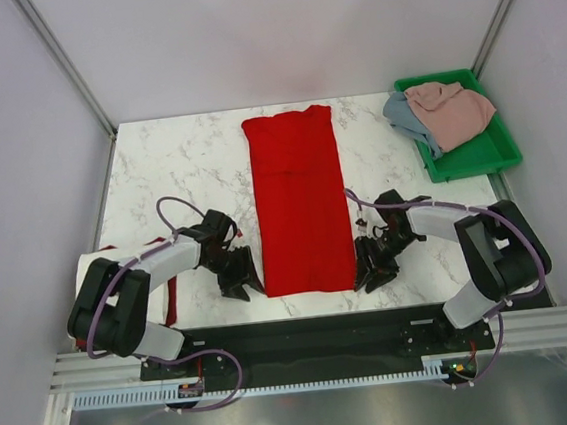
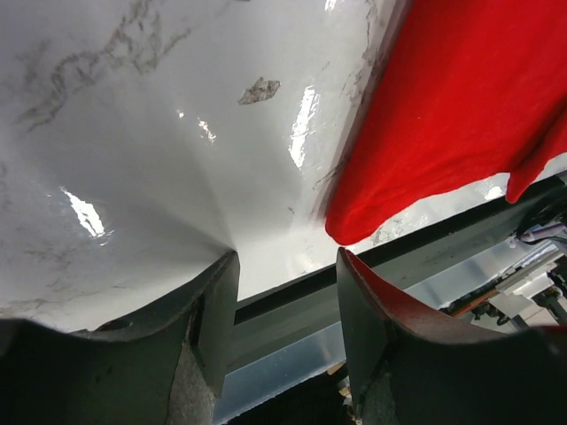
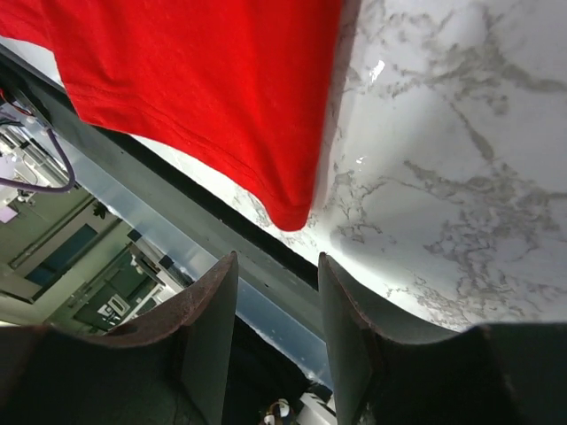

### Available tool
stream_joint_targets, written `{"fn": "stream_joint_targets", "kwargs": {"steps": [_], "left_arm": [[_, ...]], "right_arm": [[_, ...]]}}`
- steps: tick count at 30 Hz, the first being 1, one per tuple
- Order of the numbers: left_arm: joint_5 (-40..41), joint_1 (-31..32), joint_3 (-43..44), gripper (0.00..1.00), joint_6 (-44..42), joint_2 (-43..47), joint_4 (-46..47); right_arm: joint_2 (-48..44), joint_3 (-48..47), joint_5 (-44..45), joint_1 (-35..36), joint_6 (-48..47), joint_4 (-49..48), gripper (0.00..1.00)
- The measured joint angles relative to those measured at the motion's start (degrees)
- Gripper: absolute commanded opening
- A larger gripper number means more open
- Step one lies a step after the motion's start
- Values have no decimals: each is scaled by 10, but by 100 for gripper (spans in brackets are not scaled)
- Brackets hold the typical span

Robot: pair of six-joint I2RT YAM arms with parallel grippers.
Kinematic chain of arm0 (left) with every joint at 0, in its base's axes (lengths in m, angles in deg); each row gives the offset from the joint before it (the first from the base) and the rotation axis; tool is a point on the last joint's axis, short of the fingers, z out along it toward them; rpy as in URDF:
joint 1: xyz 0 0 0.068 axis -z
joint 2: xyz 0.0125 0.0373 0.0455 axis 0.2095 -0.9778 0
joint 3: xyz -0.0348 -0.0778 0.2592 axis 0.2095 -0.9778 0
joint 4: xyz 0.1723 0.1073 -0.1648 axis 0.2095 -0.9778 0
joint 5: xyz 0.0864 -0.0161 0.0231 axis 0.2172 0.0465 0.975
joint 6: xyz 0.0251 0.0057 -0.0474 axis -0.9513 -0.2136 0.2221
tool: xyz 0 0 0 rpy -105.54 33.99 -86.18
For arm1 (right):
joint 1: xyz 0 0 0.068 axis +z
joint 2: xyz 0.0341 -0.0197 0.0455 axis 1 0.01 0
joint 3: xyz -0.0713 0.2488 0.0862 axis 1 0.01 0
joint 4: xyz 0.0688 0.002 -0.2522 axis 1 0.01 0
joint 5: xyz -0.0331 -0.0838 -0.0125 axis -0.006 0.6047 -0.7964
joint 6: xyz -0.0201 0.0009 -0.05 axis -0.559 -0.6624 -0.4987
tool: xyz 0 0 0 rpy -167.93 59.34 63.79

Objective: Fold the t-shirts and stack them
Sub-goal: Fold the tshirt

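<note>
Red shirt (image 1: 298,201) lies as a long strip mid-bench (image 1: 178,162). Left tool (image 1: 240,280) and right tool (image 1: 371,269) sit beside its near corners, both about half open, empty. Side folds look done. Next: pinch both corners and carry them to the far end.

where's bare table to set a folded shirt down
Bare table lies far left, between the red shirt and the left edge, and far right, between it and the green tray. Crowded: the near edge, where the left tool and right tool flank the shirt's corners.
</note>
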Motion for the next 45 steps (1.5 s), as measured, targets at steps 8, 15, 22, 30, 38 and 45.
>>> {"fn": "stream_joint_targets", "kwargs": {"steps": [8, 15, 22, 30, 38, 45], "left_arm": [[-35, 1, -9, 53, 18, -11, 25], [-57, 8, 8, 51, 30, -43, 41], [-65, 12, 16, 35, 32, -61, 54], [-62, 17, 17, 2, 33, -73, 74], [-24, 6, 111, 2, -4, -50, 53], [25, -50, 253, 2, -50, -83, 48]], "right_arm": [[46, -12, -3, 4, 21, -5, 49], [65, -32, -7, -5, 31, -12, 48], [81, -40, -8, -11, 37, -26, 30], [89, -45, -18, -13, 39, -43, 0], [34, -119, -40, -48, 30, -25, 0], [53, -259, -39, -52, 30, -59, 0]]}}
